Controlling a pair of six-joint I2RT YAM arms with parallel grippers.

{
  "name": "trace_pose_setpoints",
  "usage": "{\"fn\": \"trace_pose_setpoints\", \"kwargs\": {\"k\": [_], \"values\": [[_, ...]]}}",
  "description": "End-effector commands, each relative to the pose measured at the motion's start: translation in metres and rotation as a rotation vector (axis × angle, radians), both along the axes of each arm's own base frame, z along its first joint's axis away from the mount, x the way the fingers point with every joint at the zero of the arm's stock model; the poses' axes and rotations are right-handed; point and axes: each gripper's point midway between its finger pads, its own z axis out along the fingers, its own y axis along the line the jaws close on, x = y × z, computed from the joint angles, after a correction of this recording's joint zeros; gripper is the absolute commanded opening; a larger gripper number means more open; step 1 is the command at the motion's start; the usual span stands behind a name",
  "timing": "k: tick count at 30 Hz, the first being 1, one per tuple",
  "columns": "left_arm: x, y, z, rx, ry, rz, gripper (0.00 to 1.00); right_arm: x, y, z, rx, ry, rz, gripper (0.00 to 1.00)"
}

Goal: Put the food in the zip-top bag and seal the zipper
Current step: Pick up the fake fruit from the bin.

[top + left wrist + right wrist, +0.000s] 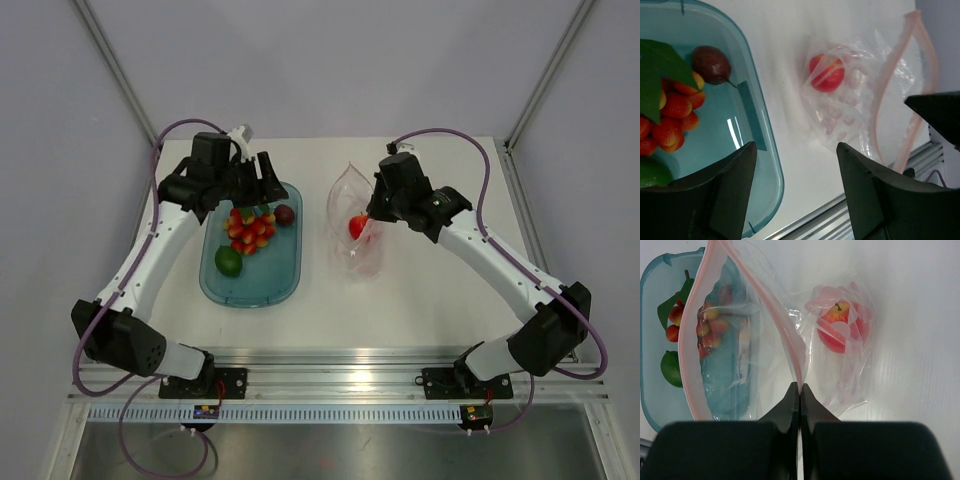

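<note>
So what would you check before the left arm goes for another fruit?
1. Bag mouth open: ok, the zipper forms a wide loop.
2. Right gripper holding the mouth: ok, shut on the zipper.
3. Left gripper free: ok, open and empty.
4. Fruits in the tray: ok, a red pile, a green one and a dark one.
5. Red fruit inside the bag, away from the mouth: ok.
6. Left gripper aimed at a fruit: not ok, its wrist view shows tray rim and table in the gap.
</note>
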Motion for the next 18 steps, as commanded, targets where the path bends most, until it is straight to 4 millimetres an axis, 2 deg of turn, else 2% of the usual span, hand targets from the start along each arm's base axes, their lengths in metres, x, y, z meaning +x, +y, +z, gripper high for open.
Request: {"fn": "trace_pose_setpoints", "kwargs": {"k": [1,2,7,10,13,18], "values": [[0.022,0.017,-0.043,0.102,0.068,0.145,0.69,0.007,0.008,0.023,0.056,-0.062,-0.002,0.00],[0.029,0.017,-0.058,0.121,0.095,0.160,0.68,0.007,0.008,0.023,0.060,-0.064,-0.002,0.00],[0.066,0.023,-0.089,0.196,0.103,0.231,0.63,0.005,0.010,0.023,0.067,-0.057,0.011,0.00],[0.084,0.015,-0.106,0.185,0.121,0.229,0.60,0.004,0.012,0.022,0.068,-0.052,0.019,0.00],[0.100,0.009,-0.125,0.176,0.154,0.248,0.58,0.004,0.012,0.020,0.063,-0.049,0.024,0.00],[0.114,0.008,-0.145,0.156,0.210,0.321,0.59,0.004,0.015,0.017,0.061,-0.038,0.037,0.00]]}}
